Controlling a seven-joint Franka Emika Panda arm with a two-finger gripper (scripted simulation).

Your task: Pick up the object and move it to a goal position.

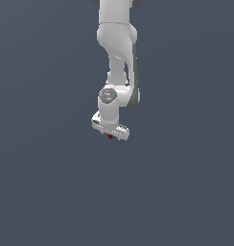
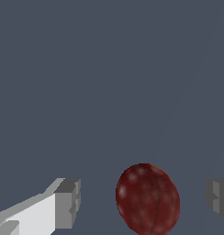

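Exterior view shows the dark red object at the frame's centre, just beneath the white gripper. In the wrist view the object sits between the fingers, closer to one, both apart from it: the gripper is released. Centre it first, then close gently, since a round thing likely rolls. Nothing else stands nearby; no goal marker shows.
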